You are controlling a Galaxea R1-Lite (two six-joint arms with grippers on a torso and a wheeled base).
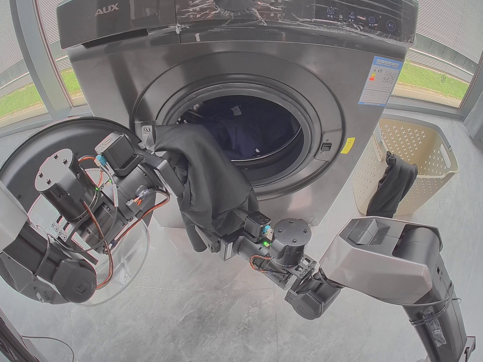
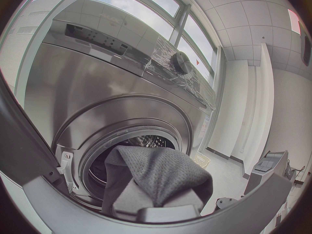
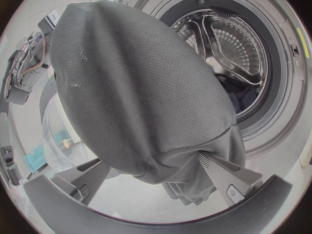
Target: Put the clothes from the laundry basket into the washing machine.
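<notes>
Grey floor (image 1: pixel 191 307), open door (image 1: pixel 60 134), basket (image 1: pixel 427 147) beside washer (image 1: pixel 115 81)

The left arm (image 1: pixel 75 197) reaches forward and to the right, and the left hand (image 2: pixel 165 213) is buried under the cloth (image 1: pixel 211 182). The right arm (image 1: pixel 387 262) is bent low, its forearm pointing left. The right hand (image 3: pixel 151 161) is under the same cloth, its fingers (image 3: pixel 227 176) spread wide with fabric bunched between them.
</notes>
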